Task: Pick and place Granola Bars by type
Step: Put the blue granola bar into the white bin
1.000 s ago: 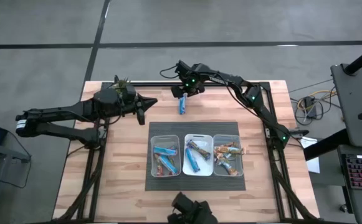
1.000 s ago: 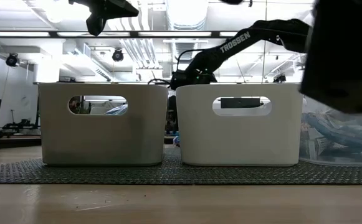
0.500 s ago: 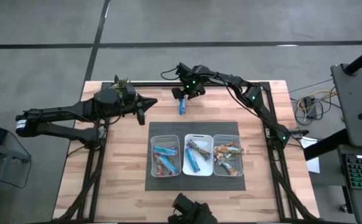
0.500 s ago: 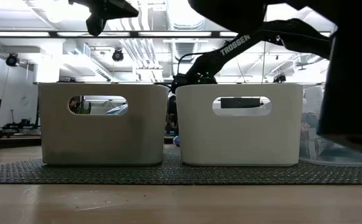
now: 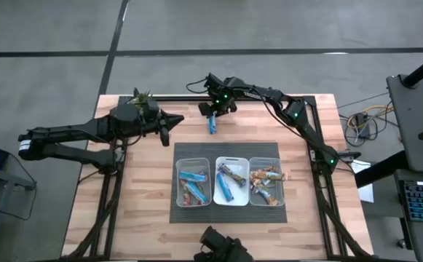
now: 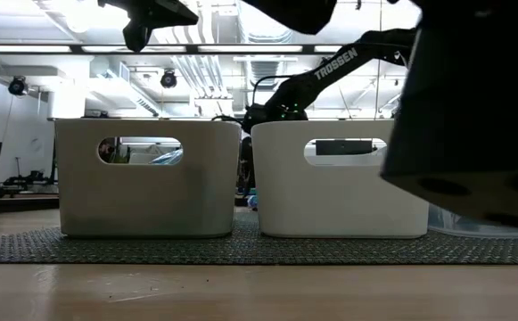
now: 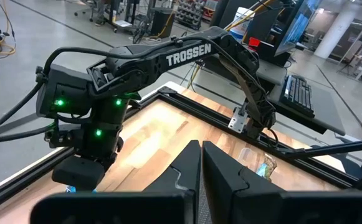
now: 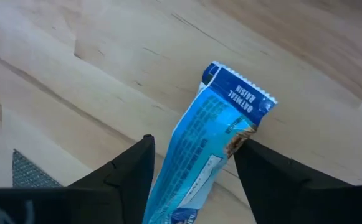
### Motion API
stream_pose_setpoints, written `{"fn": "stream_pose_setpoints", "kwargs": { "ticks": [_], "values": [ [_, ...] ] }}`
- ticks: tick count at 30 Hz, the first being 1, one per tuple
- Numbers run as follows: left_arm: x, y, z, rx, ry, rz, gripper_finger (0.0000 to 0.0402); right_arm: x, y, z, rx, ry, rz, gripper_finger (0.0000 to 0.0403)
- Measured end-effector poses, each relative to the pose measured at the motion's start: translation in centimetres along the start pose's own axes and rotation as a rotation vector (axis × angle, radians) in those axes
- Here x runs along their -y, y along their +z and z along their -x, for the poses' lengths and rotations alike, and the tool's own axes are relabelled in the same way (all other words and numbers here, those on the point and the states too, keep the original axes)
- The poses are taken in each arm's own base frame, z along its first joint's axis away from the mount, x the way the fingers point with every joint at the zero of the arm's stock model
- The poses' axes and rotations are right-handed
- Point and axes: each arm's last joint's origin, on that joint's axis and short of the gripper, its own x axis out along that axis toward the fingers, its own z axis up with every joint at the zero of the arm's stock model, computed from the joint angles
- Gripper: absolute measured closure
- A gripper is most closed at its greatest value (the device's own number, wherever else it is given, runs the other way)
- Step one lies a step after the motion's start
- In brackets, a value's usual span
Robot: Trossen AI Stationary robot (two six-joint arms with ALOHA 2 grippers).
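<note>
Right pincer [image 5: 212, 116] spread open around a blue granola bar [image 8: 205, 146] lying on the far tabletop [image 5: 145, 189], left pincer [image 7: 200, 163] closed, empty, held at the left.

Three bins [image 5: 193, 166] are seen side by side on one dark mat [image 5: 227, 148]. One blue bar [image 5: 212, 124] is found alone on the wood, apart from the bars in the bins (too tangled to be counted reliably). Two arms are present, and one small plant [image 5: 143, 97].
</note>
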Motion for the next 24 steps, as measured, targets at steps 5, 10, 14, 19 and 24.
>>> {"fn": "stream_pose_setpoints", "kwargs": {
  "ticks": [5,10,14,19,24],
  "values": [
    [0.00,0.00,0.00,0.000,0.000,0.000,0.0401,0.01,-0.11,-0.09,-0.005,-0.004,0.001,0.0225],
    [0.00,0.00,0.00,0.000,0.000,-0.002,0.0401,0.22,-0.27,-0.27,-0.017,-0.015,0.002,0.0248],
    [0.00,0.00,0.00,0.000,0.000,-0.003,0.0401,0.25,-0.27,-0.26,-0.017,-0.019,0.003,0.0268],
    [0.00,0.00,0.00,0.000,0.000,-0.004,0.0401,0.37,-0.25,-0.22,-0.021,-0.023,0.005,0.0291],
    [0.00,0.00,0.00,0.000,0.000,-0.004,0.0401,0.49,-0.21,-0.18,-0.024,-0.026,0.005,0.0314]
  ]
}}
